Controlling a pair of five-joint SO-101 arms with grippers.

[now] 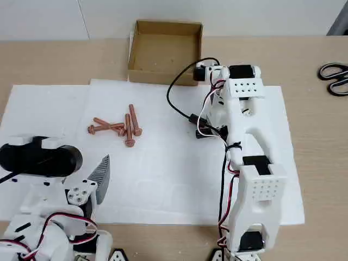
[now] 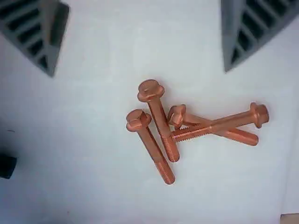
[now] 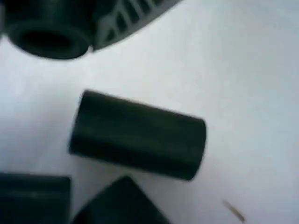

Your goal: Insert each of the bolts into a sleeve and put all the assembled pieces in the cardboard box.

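The left gripper (image 2: 138,70) stands wide open over the white foam sheet (image 1: 163,185). Four copper bolts (image 2: 187,126) lie in a loose crossed heap below its gap, well apart from the cardboard box (image 1: 164,51) at the sheet's far edge. Black sleeves (image 3: 138,135) lie on the sheet under the right arm (image 1: 244,141): one whole on its side and two cut off at the frame edge. The right gripper holds another sleeve, bore-on, between its fingers.
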